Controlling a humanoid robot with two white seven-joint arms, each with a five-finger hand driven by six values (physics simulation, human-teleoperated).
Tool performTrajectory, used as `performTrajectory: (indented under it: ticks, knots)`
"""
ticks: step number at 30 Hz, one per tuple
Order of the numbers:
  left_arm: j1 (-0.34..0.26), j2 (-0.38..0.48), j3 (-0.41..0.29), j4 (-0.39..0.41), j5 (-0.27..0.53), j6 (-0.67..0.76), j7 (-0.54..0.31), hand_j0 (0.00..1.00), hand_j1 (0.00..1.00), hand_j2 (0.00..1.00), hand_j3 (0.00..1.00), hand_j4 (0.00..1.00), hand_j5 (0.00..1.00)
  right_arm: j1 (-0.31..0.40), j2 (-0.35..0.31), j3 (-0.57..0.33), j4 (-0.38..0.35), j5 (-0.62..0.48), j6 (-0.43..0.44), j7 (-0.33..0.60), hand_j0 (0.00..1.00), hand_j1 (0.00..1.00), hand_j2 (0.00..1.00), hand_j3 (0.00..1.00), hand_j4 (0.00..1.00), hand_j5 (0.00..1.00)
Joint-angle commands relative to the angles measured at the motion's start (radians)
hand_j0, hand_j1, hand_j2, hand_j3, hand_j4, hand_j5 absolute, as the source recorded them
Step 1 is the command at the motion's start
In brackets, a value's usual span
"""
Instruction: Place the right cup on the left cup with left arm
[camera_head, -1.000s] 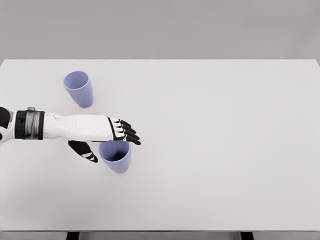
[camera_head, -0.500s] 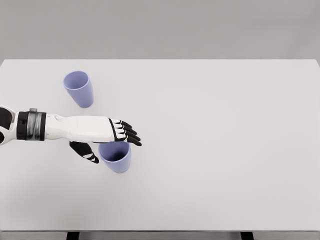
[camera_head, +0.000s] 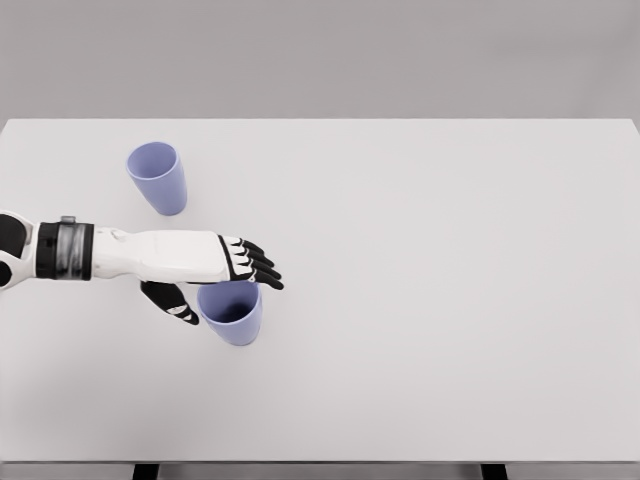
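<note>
Fingers (camera_head: 255, 268) spread over near cup (camera_head: 232, 313) rim, far cup (camera_head: 158, 177) apart

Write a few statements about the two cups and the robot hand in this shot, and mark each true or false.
1. Both cups stand upright on the table. True.
2. The right cup is stacked in the left cup. False: they stand apart.
3. The left robot hand is at the right cup, fingers over its rim. True.
4. The right cup is lifted clear of the table. False: it sits on it.
5. The cups are red. False: both are pale purple.
</note>
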Motion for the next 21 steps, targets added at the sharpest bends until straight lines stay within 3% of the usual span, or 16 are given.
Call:
performTrajectory:
  ticks: [1, 18, 21]
  knots:
    - [0.000, -0.004, 0.001, 0.002, 0.007, 0.002, 0.000, 1.00, 1.00, 1.00, 1.00, 1.00, 1.00, 0.000, 0.000, 0.000, 0.000, 0.001, -0.001, 0.000, 1.00, 1.00, 1.00, 1.00, 1.00, 1.00]
    - [0.026, -0.011, 0.001, 0.022, -0.008, 0.002, 0.000, 1.00, 1.00, 1.00, 1.00, 1.00, 1.00, 0.000, 0.000, 0.000, 0.000, 0.001, -0.001, 0.000, 1.00, 1.00, 1.00, 1.00, 1.00, 1.00]
    - [0.028, -0.010, 0.001, 0.022, -0.007, 0.002, 0.003, 0.77, 0.77, 0.77, 0.77, 0.77, 0.77, 0.000, 0.000, 0.000, 0.000, 0.001, 0.001, 0.000, 1.00, 1.00, 1.00, 1.00, 1.00, 1.00]
